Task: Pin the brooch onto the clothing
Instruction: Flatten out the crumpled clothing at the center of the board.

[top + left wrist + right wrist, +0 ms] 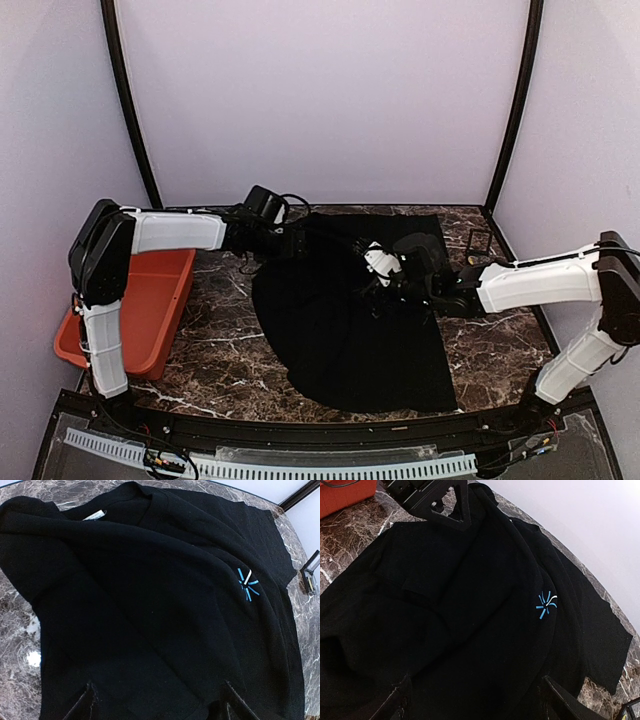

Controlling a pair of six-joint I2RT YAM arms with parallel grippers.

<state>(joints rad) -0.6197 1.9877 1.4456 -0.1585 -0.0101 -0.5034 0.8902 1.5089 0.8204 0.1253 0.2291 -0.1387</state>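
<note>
Black shirt lies spread but rumpled on a marble table, its broad lower edge curving toward the near side where the two arms are bolted. An orange bin sits at the table's left edge, well apart from the cloth.

Over the middle of the shirt, the right gripper reaches in from the right, jaws spread wide and released; its wrist view shows dark fabric beneath the two fingertips and nothing clasped between them. Farther back, the left gripper comes in from the left at the shirt's far-left corner, jaws likewise parted and empty, its fingertips low above the folds.

A small blue-and-white starburst print shows on the chest, face up, between deep creases running toward the collar, where a white label peeks out. Beyond the shirt's far-right corner, a small dark-framed object rests on the marble just beside the cloth; what it is cannot be told. The brooch cannot be made out with certainty in any view.
</note>
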